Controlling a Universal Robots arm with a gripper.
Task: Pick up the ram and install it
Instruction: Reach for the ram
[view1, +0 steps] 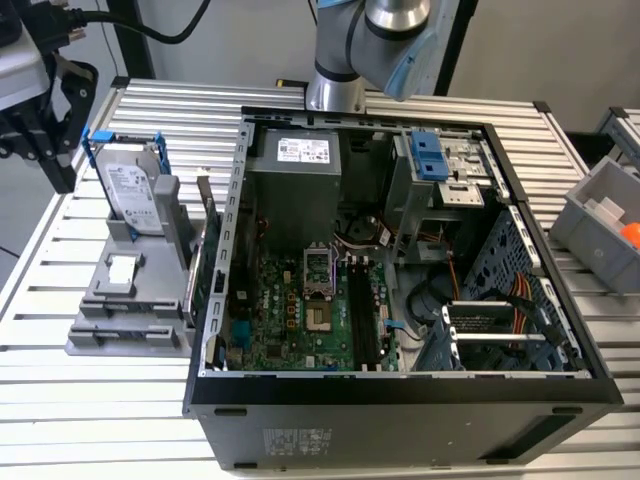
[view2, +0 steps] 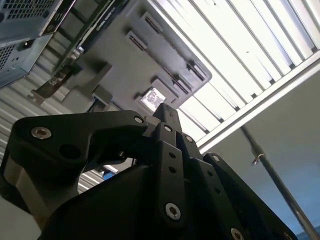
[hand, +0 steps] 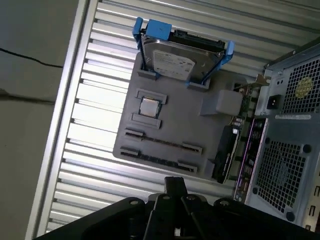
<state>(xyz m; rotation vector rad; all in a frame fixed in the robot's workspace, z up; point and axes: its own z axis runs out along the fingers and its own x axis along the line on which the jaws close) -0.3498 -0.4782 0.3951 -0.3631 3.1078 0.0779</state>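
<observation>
Gripper (hand: 175, 184), closed, hangs clear of the grey holder (hand: 185, 125) by the table (hand: 95, 115) edge.

One overview, two wrist cameras.
Your exterior view looks down over the open case (view1: 400, 420); both wrist views face the gray holder (hand: 175, 125), shared by all three.

In the exterior view the open case (view1: 400, 400) sits on the table (view1: 100, 400), the parts holder (view1: 120, 320) just beside it at nine o'clock, a bin (view1: 600, 225) at three. The hard drive (view1: 130, 190) stands at the holder's twelve o'clock end. The ram (hand: 162, 143), as far as the first wrist view tells, lies in a slot toward its six o'clock end.
</observation>
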